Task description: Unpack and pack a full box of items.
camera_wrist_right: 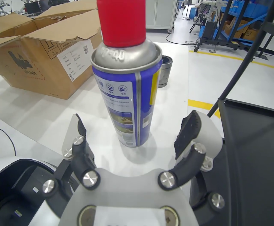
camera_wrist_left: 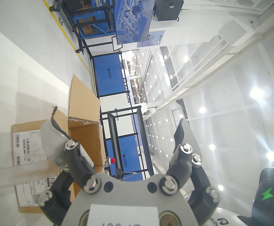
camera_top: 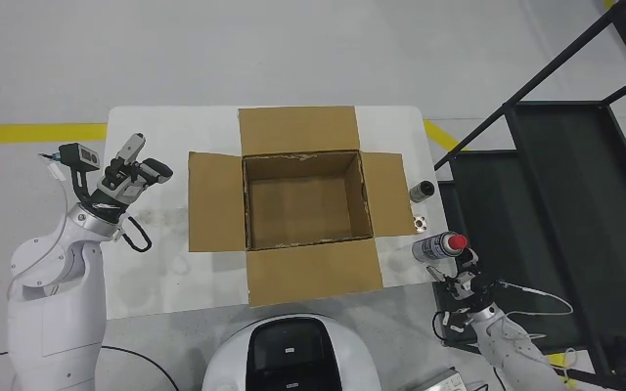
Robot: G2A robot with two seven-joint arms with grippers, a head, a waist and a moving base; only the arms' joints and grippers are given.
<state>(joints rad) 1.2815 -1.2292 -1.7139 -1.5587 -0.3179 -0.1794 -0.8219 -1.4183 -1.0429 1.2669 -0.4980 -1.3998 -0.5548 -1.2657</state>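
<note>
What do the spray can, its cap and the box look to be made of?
Spray can: likely metal, glossy printed body, bare silvery shoulder with rolled rim. Cap: probably plastic, smooth red. Box: brown cardboard, matte, torn flap edges.

Grey smooth floor (camera_top: pixel 293 49) w/ yellow line (camera_top: pixel 49 132) marked on it, seen either side of the white bench (camera_top: pixel 396 127). Black metal rack (camera_top: pixel 528 195) w/ dark tray just beside bench's right end. Left wrist view: blue partition panels (camera_wrist_left: pixel 107 72) in black frames, big screen (camera_wrist_left: pixel 134 19) near them, white ceiling (camera_wrist_left: pixel 224 96) w/ many round lights, v. bright. Right wrist view: blue shelving (camera_wrist_right: pixel 237 21) w/ cartons at back of hall.
</note>
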